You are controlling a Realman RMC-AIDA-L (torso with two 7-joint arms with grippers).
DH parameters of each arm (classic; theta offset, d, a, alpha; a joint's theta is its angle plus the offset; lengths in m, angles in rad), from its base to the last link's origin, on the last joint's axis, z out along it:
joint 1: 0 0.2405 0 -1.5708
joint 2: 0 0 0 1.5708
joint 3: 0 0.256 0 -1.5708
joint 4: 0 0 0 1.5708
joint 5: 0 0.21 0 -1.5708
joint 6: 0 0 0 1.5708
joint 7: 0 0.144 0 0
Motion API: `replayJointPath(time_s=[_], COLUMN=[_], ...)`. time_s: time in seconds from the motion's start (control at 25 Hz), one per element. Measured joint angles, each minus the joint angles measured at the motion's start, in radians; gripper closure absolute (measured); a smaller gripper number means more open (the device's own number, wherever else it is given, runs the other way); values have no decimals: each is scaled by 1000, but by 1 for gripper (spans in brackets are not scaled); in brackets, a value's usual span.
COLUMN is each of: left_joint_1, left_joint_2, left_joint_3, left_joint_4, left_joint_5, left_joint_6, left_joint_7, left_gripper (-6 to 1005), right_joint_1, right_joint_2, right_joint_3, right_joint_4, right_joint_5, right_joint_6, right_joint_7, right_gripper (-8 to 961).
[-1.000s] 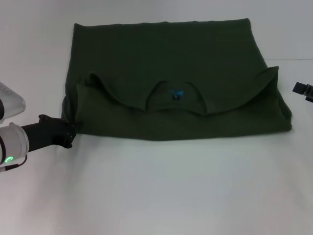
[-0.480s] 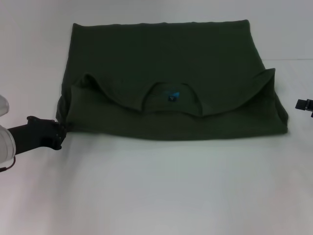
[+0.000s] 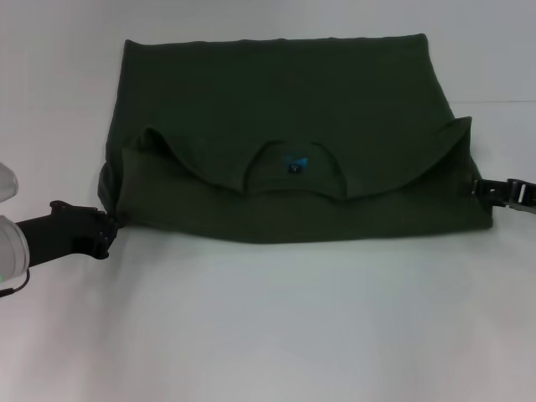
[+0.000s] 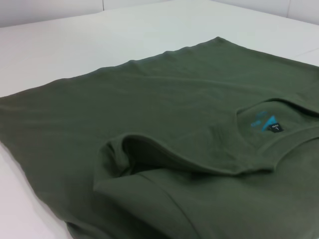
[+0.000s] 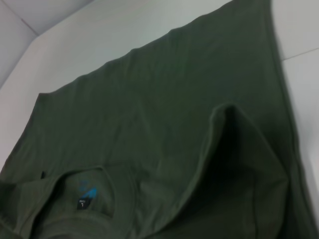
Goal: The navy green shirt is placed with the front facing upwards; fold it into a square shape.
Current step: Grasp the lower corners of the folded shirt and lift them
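On white table [image 3: 268,335], folded navy green shirt [image 3: 285,92]

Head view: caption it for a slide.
Both grippers, left and right, at opposite edges of the half-folded shirt.

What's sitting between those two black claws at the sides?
In the head view, only the shirt spans the stretch between the left gripper and right gripper, its neck label near the middle. Each gripper sits at a shirt edge.
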Motion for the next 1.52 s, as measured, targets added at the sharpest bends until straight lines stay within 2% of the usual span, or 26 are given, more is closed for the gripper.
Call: replayJointPath(time_s=[0.32, 0.6, 0.92, 1.36, 1.52], left_joint_1=[-6, -6, -8, 0, 3], left_joint_2=[1, 1, 1, 0, 0], left_joint_3=[0, 0, 0, -1, -6], left_joint_4=[-3, -4, -3, -2, 0], left_joint_5=[0, 0, 0, -7, -8], left_joint_6=[-1, -1, 0, 5, 23], left_joint_7=[0, 0, 0, -1, -11], left_gripper=[1001, 1000, 1001, 1000, 1000], right_joint_1=[8, 3, 2, -29, -38], right_joint_2=[17, 19, 23, 23, 20], right_joint_3=[-30, -31, -35, -29, -19], right_joint_4=[16, 27, 30, 17, 14], right_joint_5=[-1, -1, -1, 5, 10], right_joint_6=[28, 42, 18, 1, -26], right_joint_7=[2, 2, -9, -26, -49], right_gripper=[128, 128, 240, 697, 774])
